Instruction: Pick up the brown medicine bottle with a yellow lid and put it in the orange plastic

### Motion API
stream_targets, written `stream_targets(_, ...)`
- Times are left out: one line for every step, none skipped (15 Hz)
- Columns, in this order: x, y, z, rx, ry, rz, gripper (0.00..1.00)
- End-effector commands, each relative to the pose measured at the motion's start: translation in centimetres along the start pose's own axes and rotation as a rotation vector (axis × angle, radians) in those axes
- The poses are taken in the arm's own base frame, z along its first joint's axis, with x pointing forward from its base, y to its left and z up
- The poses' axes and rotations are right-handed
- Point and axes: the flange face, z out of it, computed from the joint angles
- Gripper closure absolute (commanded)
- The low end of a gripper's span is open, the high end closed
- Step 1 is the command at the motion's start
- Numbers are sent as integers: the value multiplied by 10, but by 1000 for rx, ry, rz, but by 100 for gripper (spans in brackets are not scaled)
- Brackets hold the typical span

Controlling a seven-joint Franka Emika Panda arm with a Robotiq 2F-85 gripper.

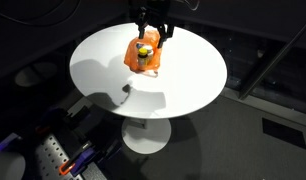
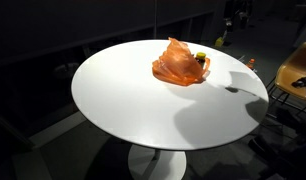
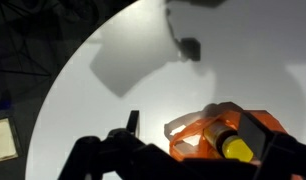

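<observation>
We see the brown medicine bottle (image 3: 219, 133) standing inside the orange plastic (image 3: 183, 150), its yellow lid (image 3: 236, 148) facing the wrist camera. We judge the crinkly plastic light: a finger snagging it could tip the bottle out onto the table (image 3: 243, 60). The gripper (image 1: 153, 37) hangs just above, jaws apart, seemingly holding nothing.

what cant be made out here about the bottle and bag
- brown medicine bottle: in the wrist view its label is blurred.
- gripper: one finger runs off the wrist view's bottom edge.
</observation>
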Motion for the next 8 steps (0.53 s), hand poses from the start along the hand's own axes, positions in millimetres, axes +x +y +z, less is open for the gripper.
stream_targets(-38, 9, -17, -21, -5, 59, 0)
stream_targets(-44, 11, -20, -18, -6, 65, 0)
stream_targets(-49, 12, -21, -16, -9, 64, 0)
stream_targets(-53, 14, -19, -19, -22, 65, 0)
stream_targets(-55, 15, -17, -18, -35, 62, 0)
stream_targets(-42, 12, -17, -5, -18, 45, 0)
stream_targets(-43, 12, -16, -4, -21, 45, 0)
stream_targets(-43, 12, -16, -4, -22, 44, 0)
